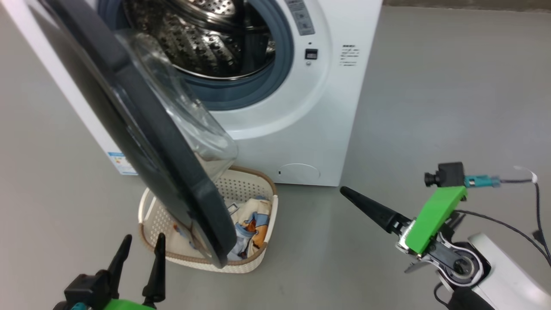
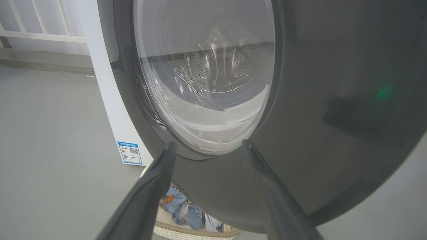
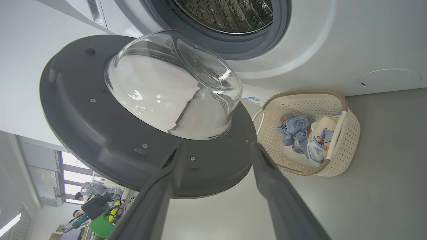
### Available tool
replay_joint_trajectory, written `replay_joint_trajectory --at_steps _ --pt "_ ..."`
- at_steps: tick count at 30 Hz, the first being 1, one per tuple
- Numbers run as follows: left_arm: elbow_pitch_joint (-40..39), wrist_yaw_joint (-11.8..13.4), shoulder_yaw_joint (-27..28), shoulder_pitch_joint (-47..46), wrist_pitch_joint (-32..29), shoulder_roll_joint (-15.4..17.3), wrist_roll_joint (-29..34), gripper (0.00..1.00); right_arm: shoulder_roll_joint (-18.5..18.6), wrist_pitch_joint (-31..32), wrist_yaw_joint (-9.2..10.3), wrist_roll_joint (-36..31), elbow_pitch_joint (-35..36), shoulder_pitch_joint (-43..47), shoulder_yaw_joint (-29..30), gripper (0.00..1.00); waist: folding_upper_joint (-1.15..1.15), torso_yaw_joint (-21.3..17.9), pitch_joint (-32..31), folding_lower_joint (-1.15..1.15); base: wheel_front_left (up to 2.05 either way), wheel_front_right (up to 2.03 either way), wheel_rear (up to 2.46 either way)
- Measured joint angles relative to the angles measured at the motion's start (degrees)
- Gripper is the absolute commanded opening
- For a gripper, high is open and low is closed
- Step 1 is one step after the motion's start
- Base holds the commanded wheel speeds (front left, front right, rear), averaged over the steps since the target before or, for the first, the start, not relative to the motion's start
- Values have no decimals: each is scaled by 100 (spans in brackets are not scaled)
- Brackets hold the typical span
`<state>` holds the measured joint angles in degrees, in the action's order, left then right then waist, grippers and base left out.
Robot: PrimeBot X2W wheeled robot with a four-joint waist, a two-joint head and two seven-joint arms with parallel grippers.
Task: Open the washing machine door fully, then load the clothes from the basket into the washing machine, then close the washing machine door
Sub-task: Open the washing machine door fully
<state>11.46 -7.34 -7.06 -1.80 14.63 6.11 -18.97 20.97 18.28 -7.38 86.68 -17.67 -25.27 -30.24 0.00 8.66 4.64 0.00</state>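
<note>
A plain grey floor (image 1: 430, 107) carries the white washing machine (image 1: 301, 129), whose door (image 1: 142, 142) hangs swung out from its front, leaving the drum bare. The basket (image 1: 254, 183) sits just in front of the machine, under the door, with the clothes (image 1: 254, 224) inside. The left gripper (image 1: 144, 237) and right gripper (image 3: 217, 145) stand before the machine, fingers spread apart, gripping nothing.

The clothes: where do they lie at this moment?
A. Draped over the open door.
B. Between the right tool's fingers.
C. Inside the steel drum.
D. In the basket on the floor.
D: the clothes lie heaped in the basket, which stands on the floor before the washing machine.
</note>
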Motion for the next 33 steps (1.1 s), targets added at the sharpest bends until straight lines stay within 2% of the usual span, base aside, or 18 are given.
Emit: replay_joint_trajectory --at_steps 10,19,23,27,30,33 --pt "-89 0 156 215 0 64 -1 100 405 -790 0 -187 -26 460 -101 100 0 -378 -152 0 0 0 0" --pt "-118 0 280 327 0 83 -2 100 828 -2201 0 -758 -432 653 -489 100 0 -600 -261 0 0 0 0" --pt "-121 0 343 422 0 82 -2 100 901 -2873 -1 -918 -694 675 -726 100 0 -656 -320 0 0 0 0" --pt "-122 0 376 456 0 81 -1 100 962 -3196 -1 -1077 -942 675 -826 100 0 -680 -334 0 0 0 0" --pt "-122 0 394 456 0 78 -1 100 969 -3252 -1 -1373 -1106 675 -791 100 0 -680 -331 0 0 0 0" --pt "-122 0 416 457 0 76 -1 100 918 -3253 -1 -1925 -1159 675 -257 100 0 -678 -333 0 0 0 0"
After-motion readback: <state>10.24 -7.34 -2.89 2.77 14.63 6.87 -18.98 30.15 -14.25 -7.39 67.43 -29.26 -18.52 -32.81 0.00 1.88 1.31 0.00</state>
